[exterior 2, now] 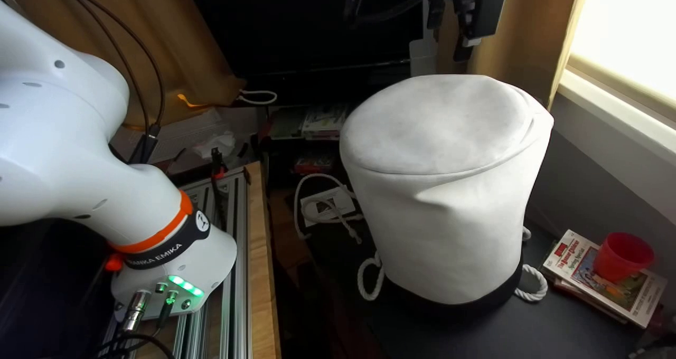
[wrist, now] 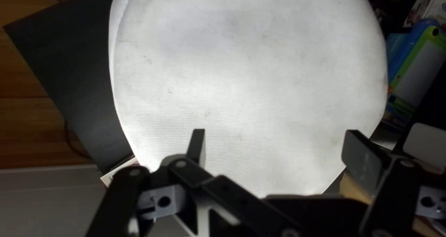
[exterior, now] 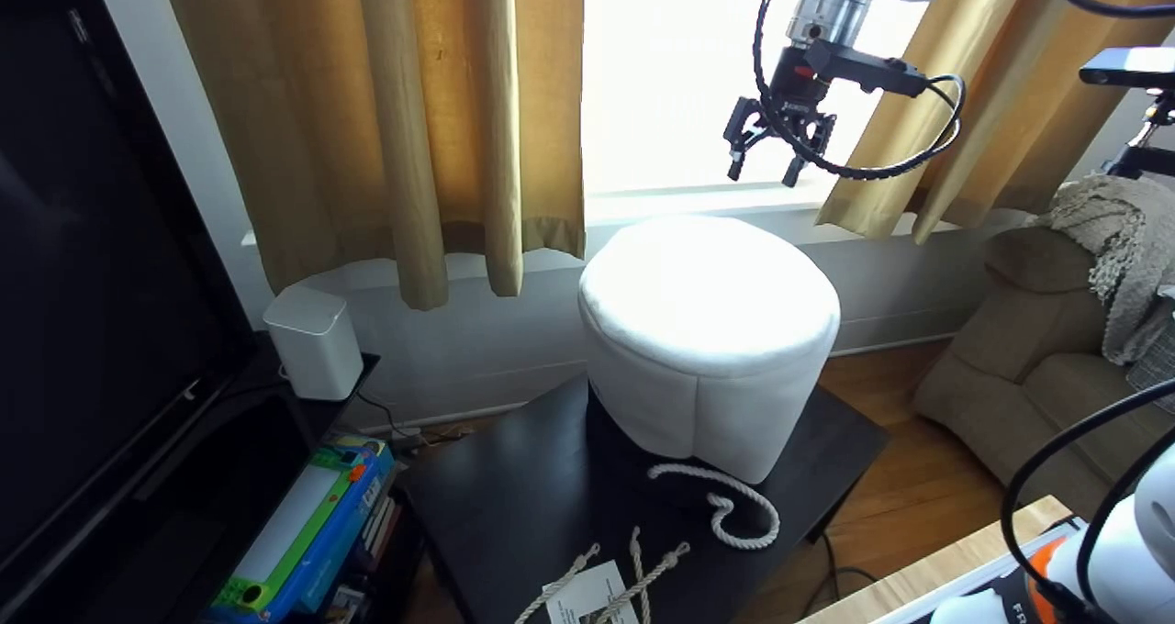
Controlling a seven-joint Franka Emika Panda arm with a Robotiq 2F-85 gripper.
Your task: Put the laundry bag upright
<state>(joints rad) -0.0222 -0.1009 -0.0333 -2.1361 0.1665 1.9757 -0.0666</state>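
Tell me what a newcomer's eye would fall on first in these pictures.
Most likely the big white laundry bag, standing upside down on the dark table with its black rim at the bottom. Next, the open hand above it, seen against the bright window in an exterior view. Then perhaps the red cup on the books beside the bag.

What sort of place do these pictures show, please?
Most likely a living room in a home: an exterior view shows a large dark screen, apparently a television, a padded brown sofa or armchair, and golden curtains.
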